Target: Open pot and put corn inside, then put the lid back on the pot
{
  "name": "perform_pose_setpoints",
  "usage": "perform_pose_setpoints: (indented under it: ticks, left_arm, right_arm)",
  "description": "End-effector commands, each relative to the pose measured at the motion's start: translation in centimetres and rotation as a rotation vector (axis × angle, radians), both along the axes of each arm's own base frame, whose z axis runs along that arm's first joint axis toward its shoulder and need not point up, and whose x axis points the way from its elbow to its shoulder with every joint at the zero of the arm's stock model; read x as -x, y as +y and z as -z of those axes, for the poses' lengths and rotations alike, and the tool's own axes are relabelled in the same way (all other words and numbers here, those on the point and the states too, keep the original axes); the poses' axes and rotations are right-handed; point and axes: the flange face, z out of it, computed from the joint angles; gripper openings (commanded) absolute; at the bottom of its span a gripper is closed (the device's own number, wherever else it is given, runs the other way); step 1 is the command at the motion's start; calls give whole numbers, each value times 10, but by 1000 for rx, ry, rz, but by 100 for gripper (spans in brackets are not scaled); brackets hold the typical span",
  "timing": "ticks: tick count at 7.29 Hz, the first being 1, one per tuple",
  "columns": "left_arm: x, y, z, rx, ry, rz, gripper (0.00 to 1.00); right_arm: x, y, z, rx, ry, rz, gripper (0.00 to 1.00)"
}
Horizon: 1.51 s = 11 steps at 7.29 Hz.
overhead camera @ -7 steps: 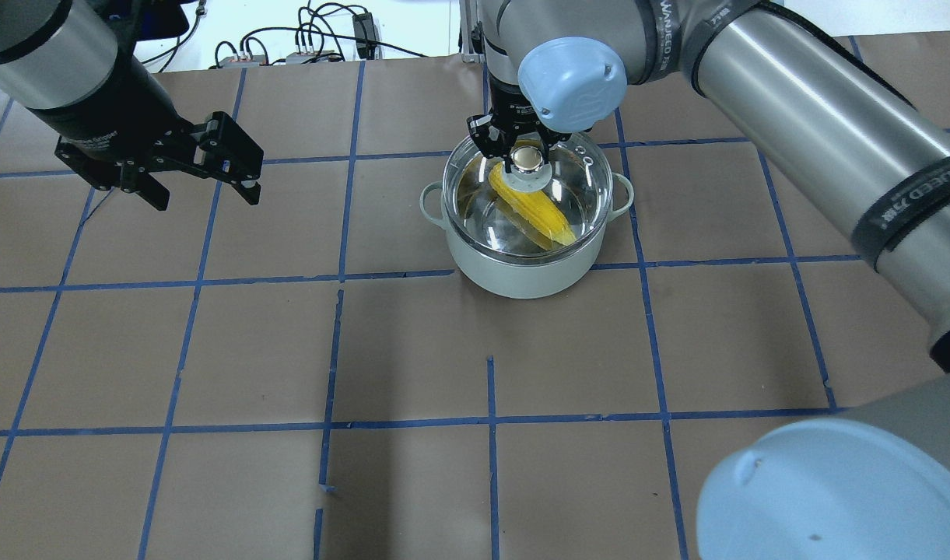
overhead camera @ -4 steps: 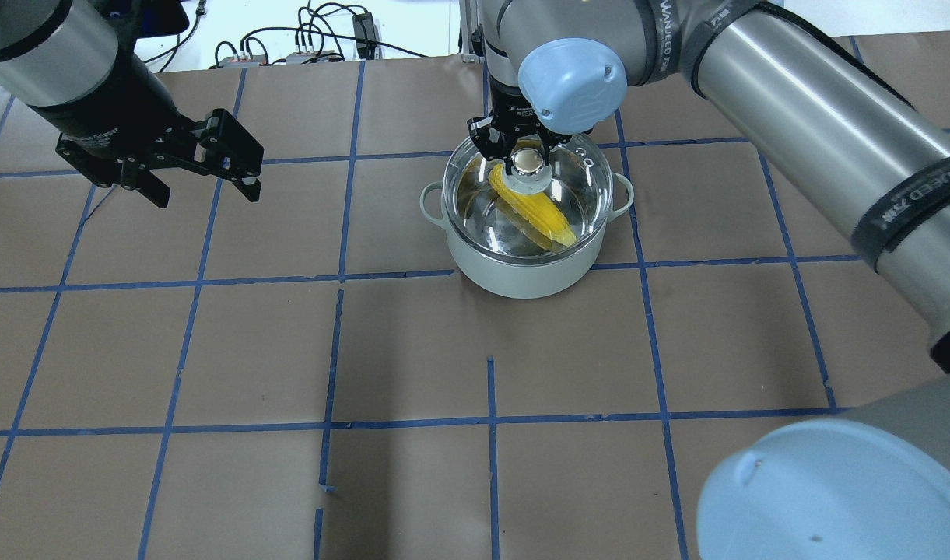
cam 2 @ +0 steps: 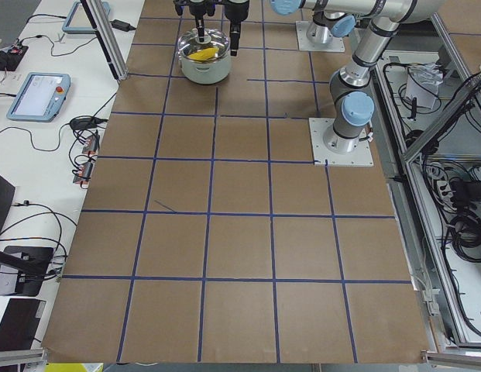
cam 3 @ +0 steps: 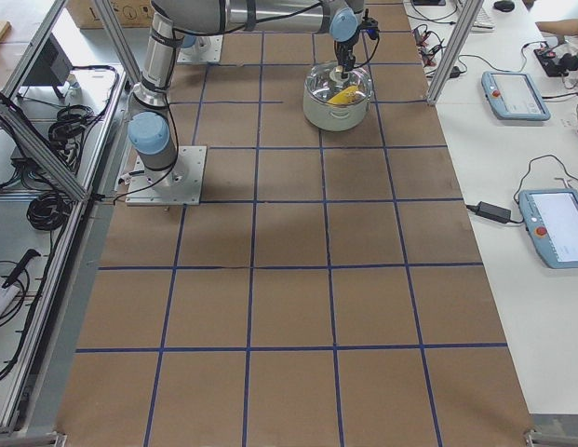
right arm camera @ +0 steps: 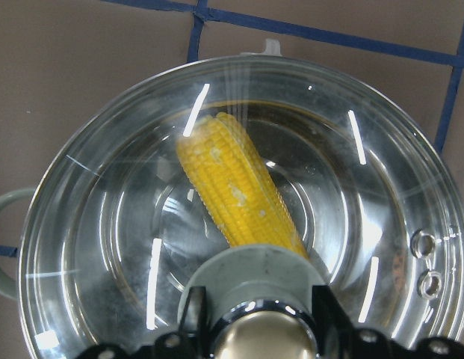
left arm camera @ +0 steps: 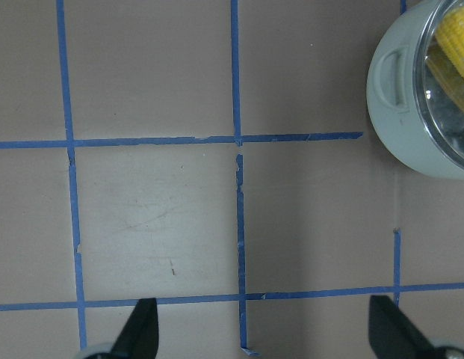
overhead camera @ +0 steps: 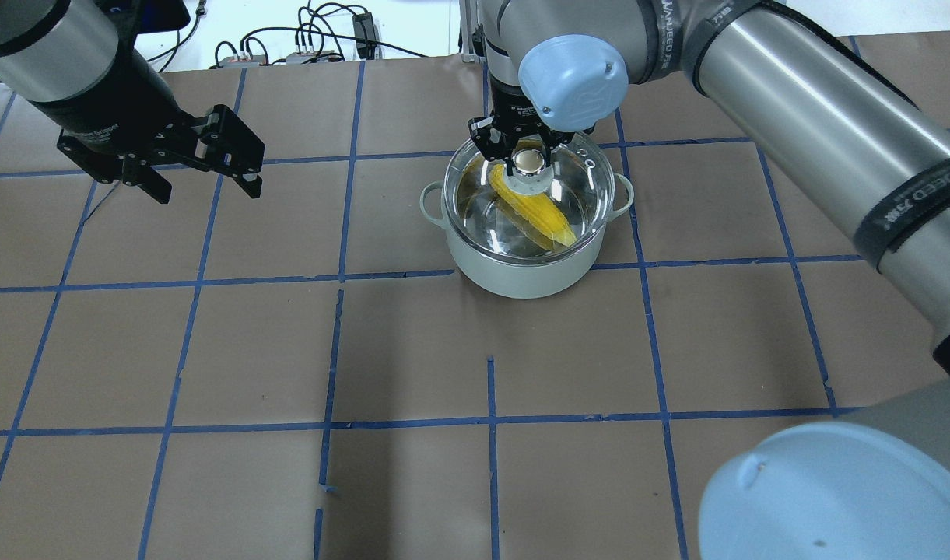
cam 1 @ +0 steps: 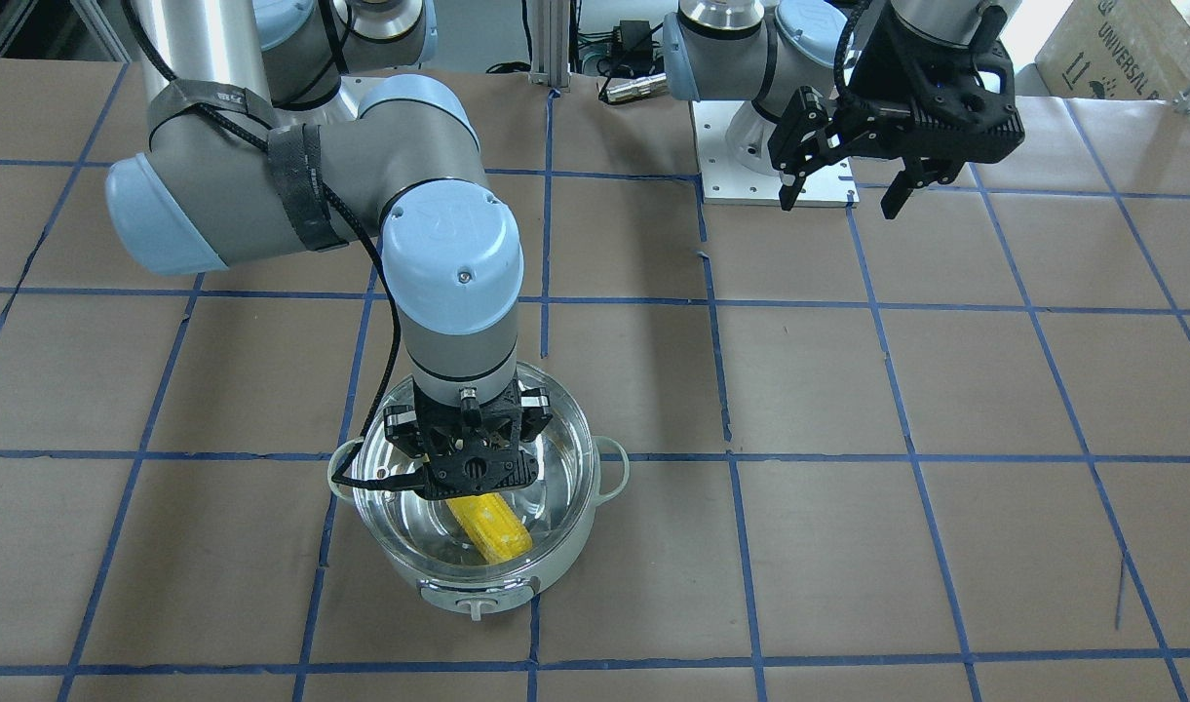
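Seen from the front, the right claw (cam 1: 470, 473) covers the knob of the lid (cam 1: 558, 458) — the left wrist view's edge cuts off the pot (left arm camera: 407, 142) and corn (left arm camera: 454, 41)

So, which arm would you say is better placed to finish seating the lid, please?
Right: the right tool straddles the silver knob of the clear glass domed lid on the pale-green round pot. The left tool hangs open, far aside.

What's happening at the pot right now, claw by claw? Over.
Right claw clamped on the lid knob, lid seated on the pot. Corn inside. Left claw open, empty, off to the side. Nothing in the way.
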Motion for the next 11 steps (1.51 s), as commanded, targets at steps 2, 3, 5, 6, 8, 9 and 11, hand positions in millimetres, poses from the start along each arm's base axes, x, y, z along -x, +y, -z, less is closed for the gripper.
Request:
perform_pose_setpoints:
  ticks: [2,3,5,6,8,9,11]
  left_arm:
    - [1,-2,1,-1,26,-1,100]
    - [1,-2,1,-3,26,-1,100]
    - [1,-1,0,2,26,1,100]
    - [1,-1,0,0,26,1,100]
    - [0,-1,0,1,26,1,100]
    - [0,-2,1,-1,26,2,100]
    - [0,-2,1,-1,26,5,100]
  right_arm:
    - [1,-2,-1,2,1,2,59]
    - [0,-1,-1,5,0,0,62]
    - [-1,-3,-1,14,-3,0,62]
    - [0,-2,-3,13,-1,-3,67]
    - [11,-12,-25,55,-6,2,92]
    - [35,-30,-45,91,-10,42,100]
    - [126,-27,-92,53,1,106,100]
